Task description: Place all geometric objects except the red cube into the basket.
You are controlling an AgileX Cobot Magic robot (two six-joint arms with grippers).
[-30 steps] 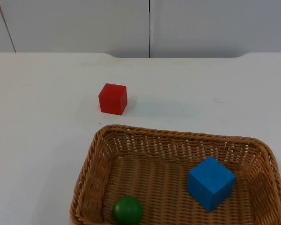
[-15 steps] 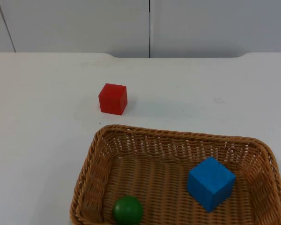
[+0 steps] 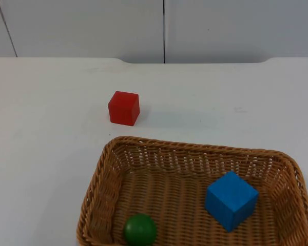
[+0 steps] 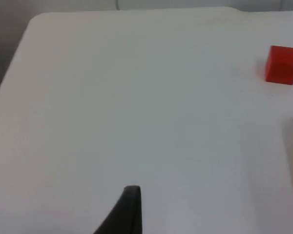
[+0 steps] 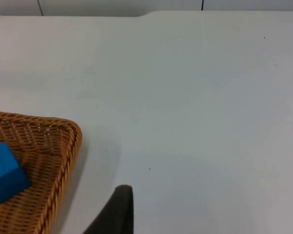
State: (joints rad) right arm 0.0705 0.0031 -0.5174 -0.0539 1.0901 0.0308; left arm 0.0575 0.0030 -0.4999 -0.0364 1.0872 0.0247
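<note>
Two geometric pieces lie inside the wicker basket (image 3: pixel 103 169) at the table's near edge: a blue cube (image 3: pixel 230 200) toward its right and a green ball (image 3: pixel 140 229) at its near left. The red cube (image 3: pixel 123 107) stands on the white table (image 3: pixel 41 128) just beyond the basket's far-left corner, apart from the rim. The left gripper (image 4: pixel 127 209) waits over bare table left of the red cube, the right gripper (image 5: pixel 118 209) over bare table right of the basket, and I cannot tell how either's fingers stand.
</note>
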